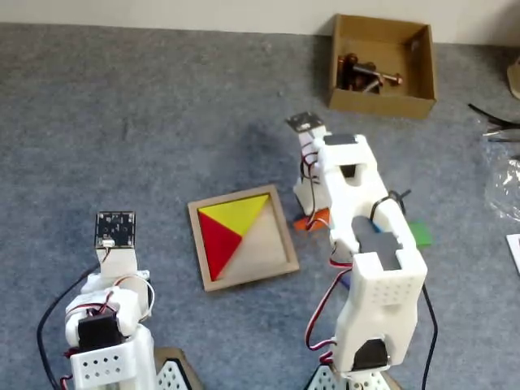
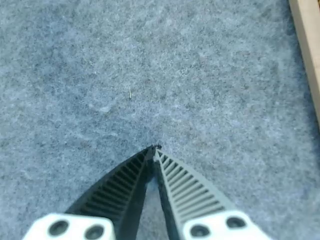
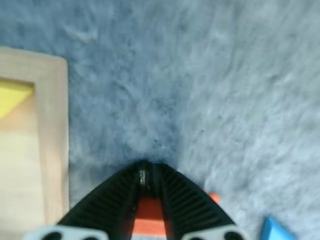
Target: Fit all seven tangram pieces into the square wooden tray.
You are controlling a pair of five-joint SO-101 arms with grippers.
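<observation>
**A:** Overhead?
**B:** Yellow triangle (image 1: 237,212) and red triangle (image 1: 217,242) sat in the tray (image 1: 262,248); five pieces apparently remained.
**A:** Left wrist?
**B:** Left gripper (image 2: 152,150) clenched, empty, above carpet (image 2: 150,60).
**A:** Right wrist?
**B:** Right gripper (image 3: 145,167) clenched over the orange piece (image 3: 148,212), right of the tray; grip unclear.

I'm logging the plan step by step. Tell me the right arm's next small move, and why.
Probably lift the right gripper slightly and carry it toward the tray. Its jaws look shut around the orange piece, and the tray holds just the yellow triangle and the red triangle, with bare wood beside them.
</observation>
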